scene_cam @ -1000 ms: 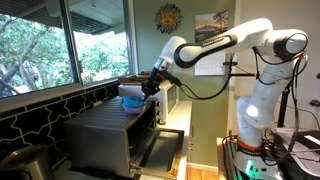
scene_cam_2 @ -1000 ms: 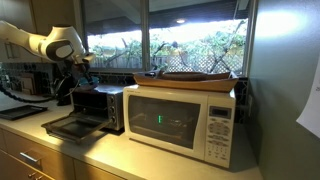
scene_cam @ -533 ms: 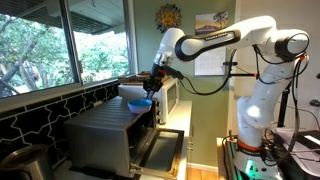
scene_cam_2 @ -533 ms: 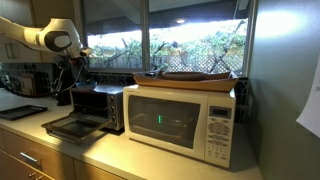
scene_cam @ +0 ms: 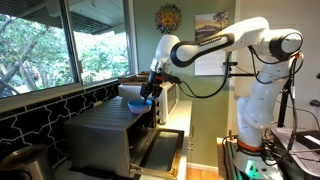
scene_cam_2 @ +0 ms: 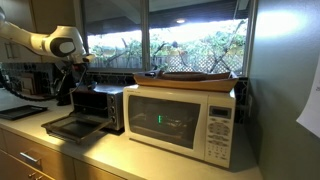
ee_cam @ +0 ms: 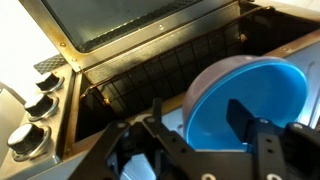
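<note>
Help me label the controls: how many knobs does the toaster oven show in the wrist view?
3. They run in a line down the toaster oven's panel in the wrist view: upper knob, middle knob, lower knob. Others may be hidden beyond the picture's edge.

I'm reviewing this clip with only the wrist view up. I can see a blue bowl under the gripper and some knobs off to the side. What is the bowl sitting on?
Observer: The bowl sits on the flat top of a toaster oven, in front of a window.
Operator: Is anything standing beside that oven?
Observer: Yes, a white microwave stands right next to it on the same counter.
Operator: Is there anything on the microwave?
Observer: A shallow brown tray lies across its top.
</note>
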`<state>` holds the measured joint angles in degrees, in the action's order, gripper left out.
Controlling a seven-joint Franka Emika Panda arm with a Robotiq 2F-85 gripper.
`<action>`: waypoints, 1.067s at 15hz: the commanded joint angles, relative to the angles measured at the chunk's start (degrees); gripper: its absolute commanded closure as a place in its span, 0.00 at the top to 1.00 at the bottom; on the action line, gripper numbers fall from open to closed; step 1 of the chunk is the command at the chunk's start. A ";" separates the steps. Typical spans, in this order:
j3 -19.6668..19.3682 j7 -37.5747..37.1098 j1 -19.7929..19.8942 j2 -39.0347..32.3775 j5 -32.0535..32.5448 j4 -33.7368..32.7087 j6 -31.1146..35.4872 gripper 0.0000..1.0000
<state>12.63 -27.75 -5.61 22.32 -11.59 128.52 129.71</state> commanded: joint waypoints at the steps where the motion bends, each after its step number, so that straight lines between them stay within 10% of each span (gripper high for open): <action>1: 0.10 -0.54 0.17 0.29 0.52 -0.71 -1.05 0.37; 6: 0.45 -0.16 0.46 0.35 2.65 -3.56 -3.64 0.01; 16: 4.82 -1.94 1.87 -3.57 20.02 -17.58 -21.09 0.01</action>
<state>15.18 -27.90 -4.92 21.38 2.72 115.35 112.99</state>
